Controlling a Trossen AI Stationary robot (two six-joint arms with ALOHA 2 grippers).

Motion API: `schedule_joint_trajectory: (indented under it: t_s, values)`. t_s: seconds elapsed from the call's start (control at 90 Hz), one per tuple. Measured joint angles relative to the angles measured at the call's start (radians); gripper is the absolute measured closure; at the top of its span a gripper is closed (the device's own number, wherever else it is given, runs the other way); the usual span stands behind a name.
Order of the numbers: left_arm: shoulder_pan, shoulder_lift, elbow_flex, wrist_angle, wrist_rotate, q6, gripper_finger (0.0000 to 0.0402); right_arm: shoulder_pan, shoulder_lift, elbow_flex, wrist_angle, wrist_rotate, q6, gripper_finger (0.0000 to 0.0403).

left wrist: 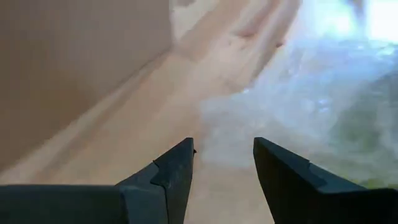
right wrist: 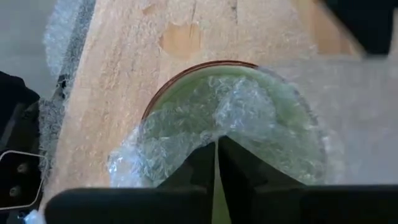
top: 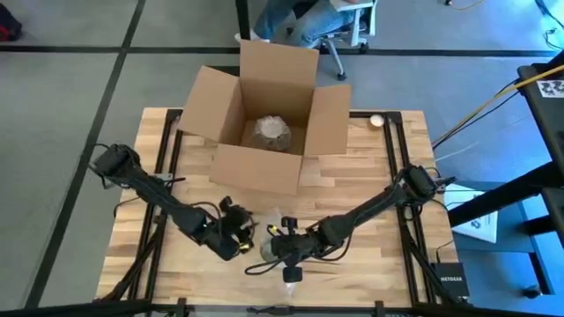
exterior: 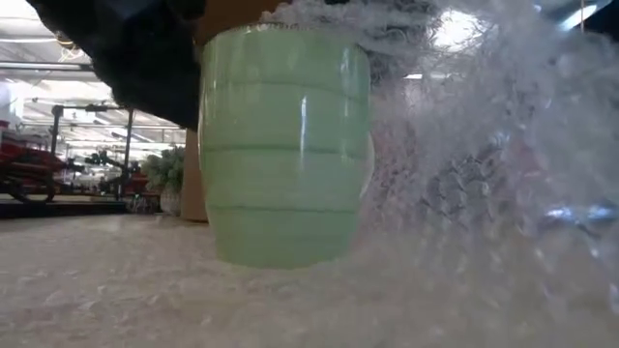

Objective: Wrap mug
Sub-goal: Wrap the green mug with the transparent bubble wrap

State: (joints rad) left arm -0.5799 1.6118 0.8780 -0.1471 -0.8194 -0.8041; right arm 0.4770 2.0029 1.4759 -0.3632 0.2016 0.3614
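Mug [exterior: 283,145], ribbed pale green, stands upright on bubble wrap [exterior: 464,193]; right gripper [right wrist: 217,146] jaws pinch wrap, left gripper [left wrist: 224,155] jaws spread.

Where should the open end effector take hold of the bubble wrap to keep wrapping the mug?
Probably the loose edge of the bubble wrap lying flat on the table, right ahead of the left end effector. Its fingers are open, so it could come in low from the mug's left. The right end effector is shut on wrap over the mug's mouth.
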Motion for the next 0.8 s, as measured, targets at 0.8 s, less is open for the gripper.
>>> schedule_joint_trajectory:
  t_s: [0.8]
  values:
    - [-0.019,-0.037,0.038,0.180,0.221,0.205,0.0249,0.000,0.000,0.000,-0.026,0.015,-0.003,0.0395]
